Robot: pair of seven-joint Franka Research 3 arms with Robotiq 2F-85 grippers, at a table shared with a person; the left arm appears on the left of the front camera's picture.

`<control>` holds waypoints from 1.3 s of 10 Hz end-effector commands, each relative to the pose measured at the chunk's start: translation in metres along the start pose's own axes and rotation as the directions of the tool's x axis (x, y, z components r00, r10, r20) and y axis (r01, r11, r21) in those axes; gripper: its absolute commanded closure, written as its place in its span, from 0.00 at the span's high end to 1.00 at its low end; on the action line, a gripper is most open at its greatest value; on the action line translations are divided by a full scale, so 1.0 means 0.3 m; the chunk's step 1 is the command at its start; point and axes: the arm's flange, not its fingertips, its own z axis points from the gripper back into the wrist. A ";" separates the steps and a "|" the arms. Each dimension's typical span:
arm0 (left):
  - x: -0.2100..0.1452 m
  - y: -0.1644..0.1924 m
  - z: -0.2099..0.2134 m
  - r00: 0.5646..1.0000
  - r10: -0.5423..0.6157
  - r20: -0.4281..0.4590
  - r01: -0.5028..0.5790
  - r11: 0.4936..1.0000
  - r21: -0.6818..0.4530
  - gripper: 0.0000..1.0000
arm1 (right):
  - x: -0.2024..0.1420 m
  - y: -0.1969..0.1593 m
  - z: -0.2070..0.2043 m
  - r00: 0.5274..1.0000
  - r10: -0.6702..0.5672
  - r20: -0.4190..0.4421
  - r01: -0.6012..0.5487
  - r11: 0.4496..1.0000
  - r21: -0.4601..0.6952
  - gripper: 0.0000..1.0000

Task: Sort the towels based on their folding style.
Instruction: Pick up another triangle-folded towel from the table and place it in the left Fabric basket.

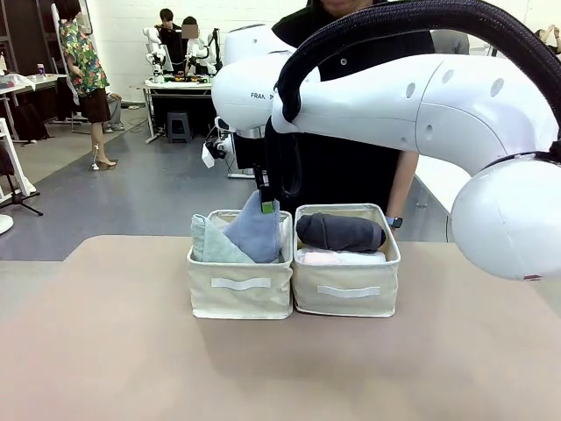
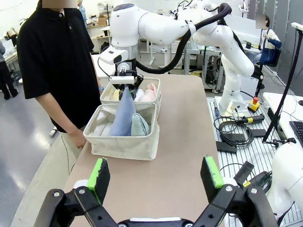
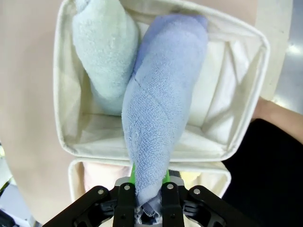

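Note:
Two cream bins stand side by side mid-table. In the left bin (image 1: 240,298) a pale grey-green cone towel (image 1: 213,245) leans beside a light blue cone towel (image 1: 254,231). My right gripper (image 1: 266,203) is shut on the blue towel's tip from above. The right wrist view shows the blue towel (image 3: 161,109) pinched in this gripper (image 3: 146,201), with the grey-green towel (image 3: 106,52) next to it. The right bin (image 1: 347,298) holds a dark grey roll (image 1: 340,231) on top of pale rolls (image 1: 337,257). My left gripper (image 2: 156,172) hangs open, well back from the bins (image 2: 124,144).
A person in a black shirt (image 2: 54,61) stands at the table's far edge, close behind the bins, one hand (image 2: 75,138) hanging near the table edge. My right arm (image 1: 412,105) spans the space above the bins. Bare tabletop (image 1: 263,368) lies in front of them.

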 end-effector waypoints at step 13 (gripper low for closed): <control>-0.002 -0.009 -0.001 1.000 -0.003 -0.010 0.003 1.000 0.010 1.00 | 0.070 -0.030 -0.214 0.997 0.077 -0.017 -0.075 0.992 0.100 0.17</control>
